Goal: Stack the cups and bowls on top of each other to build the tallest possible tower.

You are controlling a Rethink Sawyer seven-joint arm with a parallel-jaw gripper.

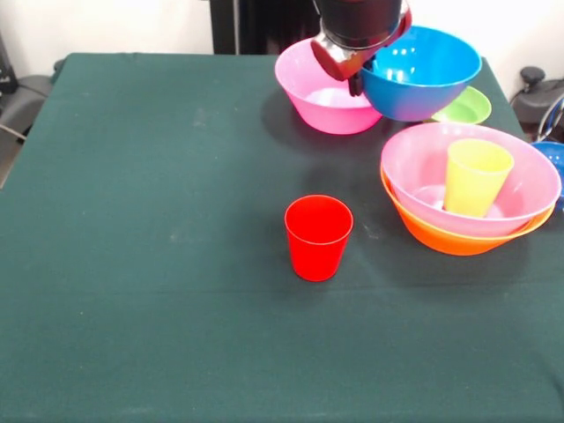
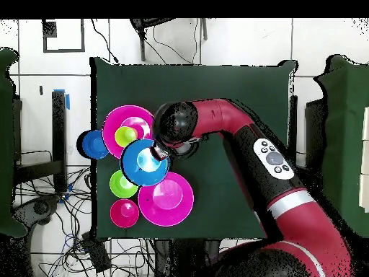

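The red cup [image 1: 318,236] stands upright, alone. The lime cup [image 1: 476,177] sits in a pink bowl [image 1: 520,181] nested in the orange bowl [image 1: 449,240]. The light blue bowl [image 1: 421,72] hangs tilted above another pink bowl [image 1: 310,93].

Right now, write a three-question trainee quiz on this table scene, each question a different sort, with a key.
1. True or false: the red cup stands alone on the cloth.
2. Which does the gripper hold? A) light blue bowl B) green bowl C) red cup
3. Fill in: the lime green cup sits inside a pink bowl nested in the ___ bowl.

Key: 1 true; 2 A; 3 orange.
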